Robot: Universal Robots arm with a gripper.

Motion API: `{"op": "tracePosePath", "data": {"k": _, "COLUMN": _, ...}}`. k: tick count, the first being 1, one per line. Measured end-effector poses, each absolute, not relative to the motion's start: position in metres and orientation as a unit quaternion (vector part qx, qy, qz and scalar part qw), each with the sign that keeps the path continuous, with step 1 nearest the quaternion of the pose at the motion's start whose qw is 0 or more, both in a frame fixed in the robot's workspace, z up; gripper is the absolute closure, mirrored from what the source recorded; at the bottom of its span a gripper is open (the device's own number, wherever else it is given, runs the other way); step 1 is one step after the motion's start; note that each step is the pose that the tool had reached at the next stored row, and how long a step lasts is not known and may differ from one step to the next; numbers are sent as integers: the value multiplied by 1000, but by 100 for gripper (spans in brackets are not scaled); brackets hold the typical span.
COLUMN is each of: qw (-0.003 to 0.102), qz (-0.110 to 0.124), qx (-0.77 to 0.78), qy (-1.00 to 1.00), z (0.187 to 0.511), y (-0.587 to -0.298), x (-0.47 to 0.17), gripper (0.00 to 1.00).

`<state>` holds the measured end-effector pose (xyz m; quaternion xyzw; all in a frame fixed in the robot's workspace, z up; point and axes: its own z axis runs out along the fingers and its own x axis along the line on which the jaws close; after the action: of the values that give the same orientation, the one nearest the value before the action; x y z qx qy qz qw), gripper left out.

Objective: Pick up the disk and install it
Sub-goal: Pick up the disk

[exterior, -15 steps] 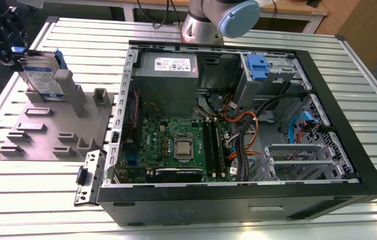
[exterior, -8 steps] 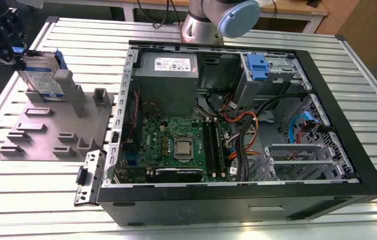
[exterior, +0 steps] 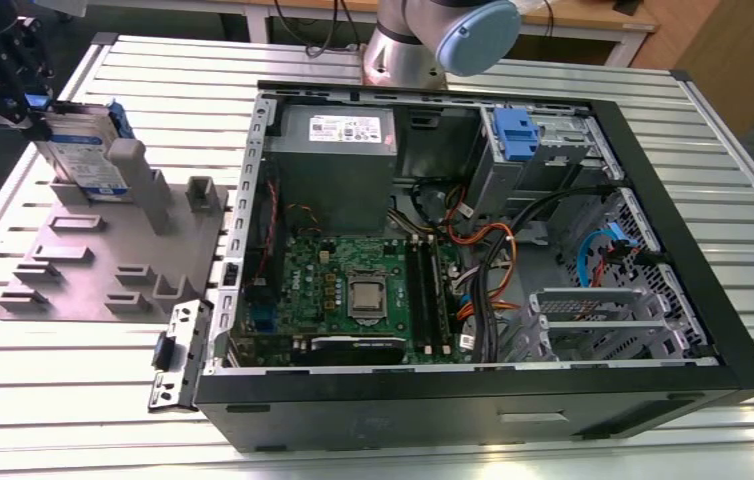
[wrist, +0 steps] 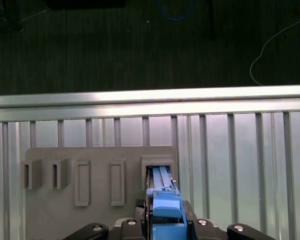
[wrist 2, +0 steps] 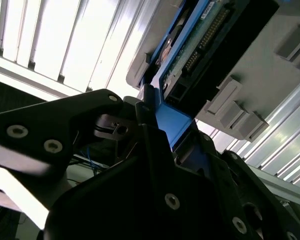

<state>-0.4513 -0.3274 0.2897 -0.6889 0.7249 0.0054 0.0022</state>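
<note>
In the upper left of the exterior view, the black gripper (exterior: 30,108) is clamped onto the top edge of the disk (exterior: 90,160), which stands upright with its lower end in a slot of a grey holder plate (exterior: 97,265). Grey upright posts (exterior: 130,170) stand just beside the disk on the exterior view's right. In the first wrist view its blue rail (wrist: 164,197) sits between the gripper's fingers. The middle and right of the exterior view show an open computer case (exterior: 697,250) on a slatted metal table (exterior: 70,400), with a grey power-supply box (exterior: 337,135), a green circuit board (exterior: 350,290), tangled cables (exterior: 497,250) and a blue latch (exterior: 517,135) inside.
</note>
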Motion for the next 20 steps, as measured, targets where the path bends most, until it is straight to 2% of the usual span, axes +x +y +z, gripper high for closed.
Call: {"op": "tracePosePath", "data": {"k": 20, "qw": 2, "qz": 5, "qx": -689, "qy": 725, "z": 296, "y": -327, "x": -451, "gripper": 64}}
